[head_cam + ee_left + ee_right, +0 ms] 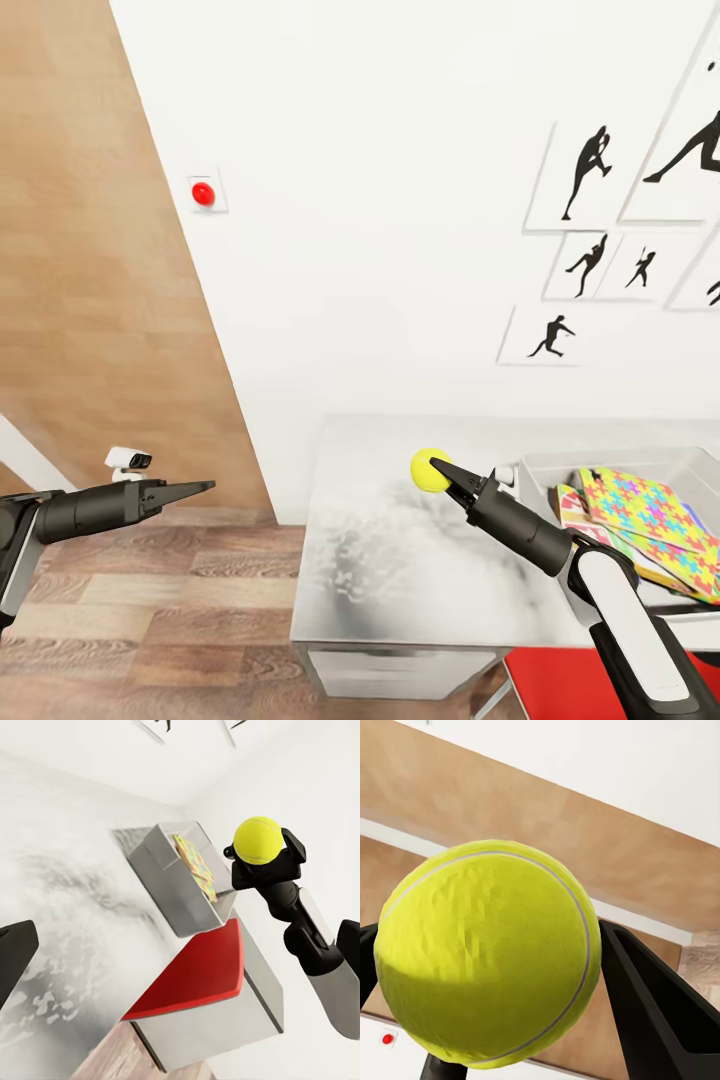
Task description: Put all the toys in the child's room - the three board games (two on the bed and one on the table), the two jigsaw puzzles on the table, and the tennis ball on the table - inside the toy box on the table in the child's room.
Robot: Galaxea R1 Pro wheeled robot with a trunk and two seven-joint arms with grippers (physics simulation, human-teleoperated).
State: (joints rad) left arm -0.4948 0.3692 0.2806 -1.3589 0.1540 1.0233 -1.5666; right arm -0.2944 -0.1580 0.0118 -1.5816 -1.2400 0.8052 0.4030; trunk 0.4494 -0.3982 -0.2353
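The white wall (400, 200) takes up most of the head view, with a red button (203, 193) on a small plate at about 10 o'clock and a cluster of black sports silhouette pictures (585, 180) from 1 to 3 o'clock. A wood-panelled wall (90, 280) runs down the 9 o'clock side, above a wooden plank floor (150, 600).

The desk (400, 560) with its light grey top lies at 6 o'clock in the head view, a white drawer front showing under its near edge. A red surface (560, 685) lies just below the desk edge at 5 o'clock; in the left wrist view it shows as a flat red panel (199, 979).

The toy box (545, 470), light grey with flared sides, stands on the desk at 4 o'clock. Inside it lie the jigsaw puzzles (650, 520), thin squares in yellow, blue, pink and green, stacked over other flat coloured items that cannot be told apart.

The right hand (442, 472) is clamped on the tennis ball (430, 470), holding it above the desk top just to the 9 o'clock side of the toy box, clear of the surface. The right wrist view shows the ball (487, 960) close up between the two dark fingers (652, 1012).

The left hand (195, 488) hangs over the floor at 8 o'clock, well apart from the desk, its fingers wide open and holding nothing.
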